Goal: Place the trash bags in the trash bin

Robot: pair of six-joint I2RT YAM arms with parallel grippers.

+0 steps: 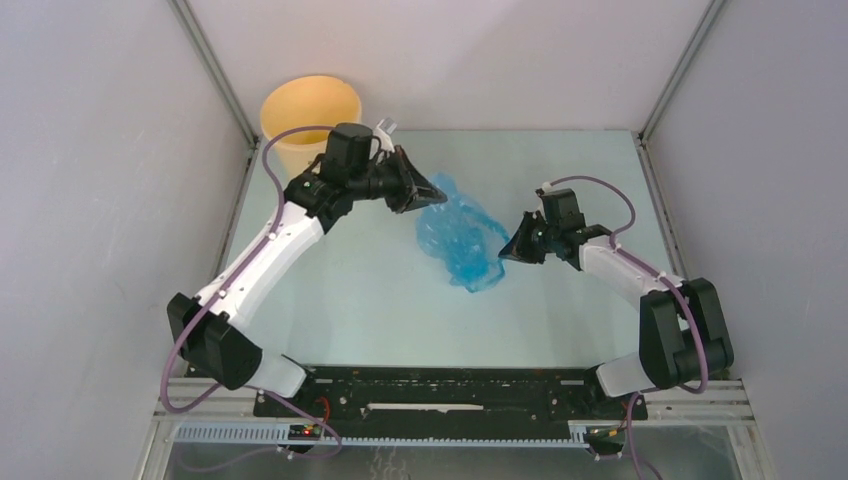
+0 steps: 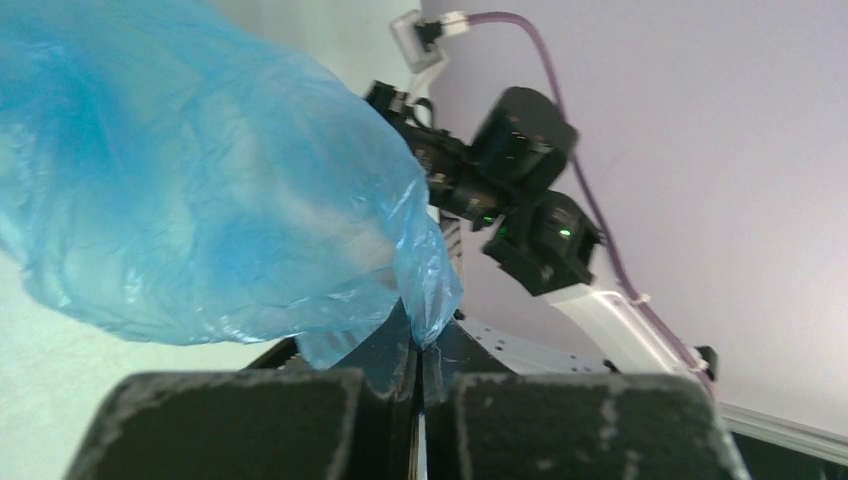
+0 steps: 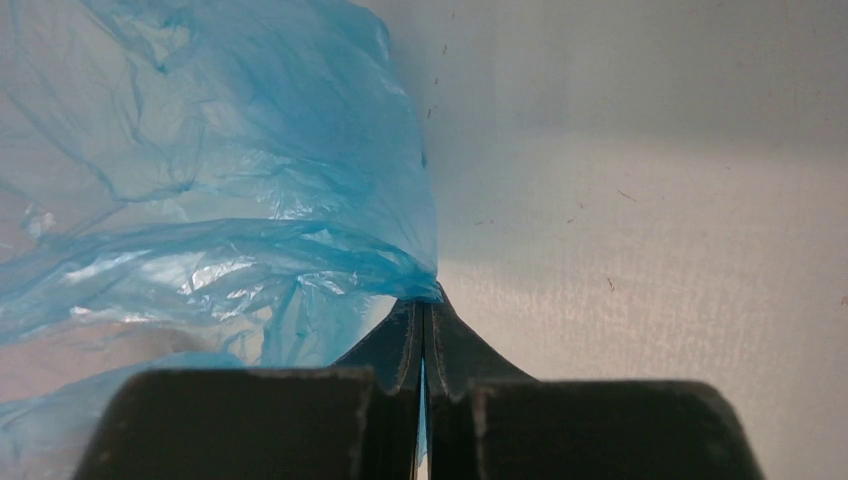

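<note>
the trash bag [image 1: 462, 238], a crumpled light-blue film, is bunched between the two arms near the middle of the desk [image 1: 380, 300]; whether it rests on the desk or is lifted off it i cannot tell. the left tool [image 1: 438, 196] is clenched on the bag's upper left edge, and the left wrist view shows its fingers [image 2: 380, 355] pressed together with a fold of film pinched between them. the right tool [image 1: 505, 252] grasps the bag's right edge likewise, film caught at its tips. the pale-yellow trash bin [image 1: 310, 112] stands upright in the far left corner, apart from the bag
</note>
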